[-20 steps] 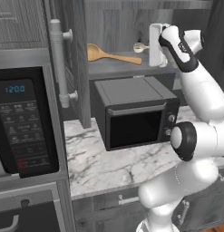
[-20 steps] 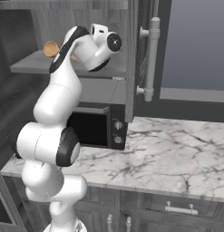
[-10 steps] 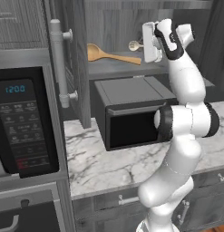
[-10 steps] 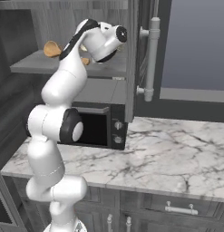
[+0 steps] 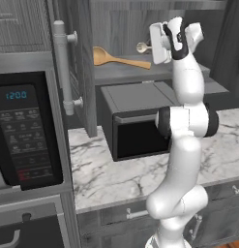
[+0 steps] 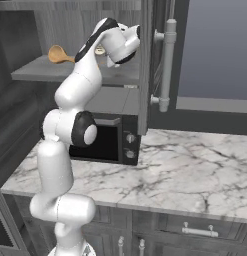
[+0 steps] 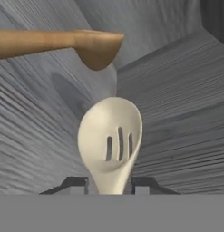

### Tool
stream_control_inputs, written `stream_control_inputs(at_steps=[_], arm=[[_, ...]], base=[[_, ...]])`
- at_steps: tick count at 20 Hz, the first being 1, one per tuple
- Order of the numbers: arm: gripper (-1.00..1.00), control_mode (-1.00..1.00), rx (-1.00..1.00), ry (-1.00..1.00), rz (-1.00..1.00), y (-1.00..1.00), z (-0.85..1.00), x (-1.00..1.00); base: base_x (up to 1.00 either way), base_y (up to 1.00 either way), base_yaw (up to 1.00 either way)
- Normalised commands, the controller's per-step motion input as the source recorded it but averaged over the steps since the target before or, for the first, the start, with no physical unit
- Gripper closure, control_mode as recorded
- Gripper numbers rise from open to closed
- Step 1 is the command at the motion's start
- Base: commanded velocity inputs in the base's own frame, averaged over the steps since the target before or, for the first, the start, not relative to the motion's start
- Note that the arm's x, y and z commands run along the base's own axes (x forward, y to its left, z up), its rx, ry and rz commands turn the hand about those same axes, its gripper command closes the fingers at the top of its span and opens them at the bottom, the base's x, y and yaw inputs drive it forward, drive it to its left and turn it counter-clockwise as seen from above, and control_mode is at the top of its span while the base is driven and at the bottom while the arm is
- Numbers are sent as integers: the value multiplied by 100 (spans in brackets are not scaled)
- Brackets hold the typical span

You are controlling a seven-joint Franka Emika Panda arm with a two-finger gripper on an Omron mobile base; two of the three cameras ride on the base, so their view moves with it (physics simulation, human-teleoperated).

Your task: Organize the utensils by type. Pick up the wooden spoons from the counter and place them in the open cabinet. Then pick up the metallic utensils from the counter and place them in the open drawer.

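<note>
My gripper point(image 7: 109, 186) is shut on the neck of the shorter wooden spoon point(image 7: 111, 140), whose pale slotted bowl sticks out ahead of the fingertips. The long tan wooden spoon point(image 7: 54, 43) lies across the grey shelf just beyond it. In the left base view the gripper point(image 5: 152, 46) reaches into the open cabinet point(image 5: 126, 72), with the pale spoon bowl point(image 5: 142, 47) beside the handle end of the tan spoon point(image 5: 116, 58). From the right base view the gripper point(image 6: 102, 50) is over the same shelf, and the tan spoon's bowl point(image 6: 57, 53) shows to its left.
A black oven box point(image 5: 135, 121) stands on the marble counter point(image 5: 106, 169) under the shelf. The open cabinet door with its long silver bar handle point(image 5: 63, 68) hangs to the left, and another barred door point(image 6: 167, 65) to the right. A built-in microwave panel point(image 5: 24, 131) sits far left.
The arm's elbow has swung in under the hand and the arm stands more upright. The hand has shifted slightly left, deeper into the cabinet, still gripping the pale spoon.
</note>
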Motion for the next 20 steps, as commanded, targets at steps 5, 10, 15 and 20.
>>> stream_control_inputs(at_steps=[5,10,15,20], arm=[[-100,-100,0,0,0,0,-15,4],[-100,-100,0,5,0,1,-16,0],[-100,-100,0,8,0,7,-2,-1],[-100,-100,0,2,0,4,0,-16]], base=[[0,0,0],[0,0,0],[0,0,0],[0,0,0]])
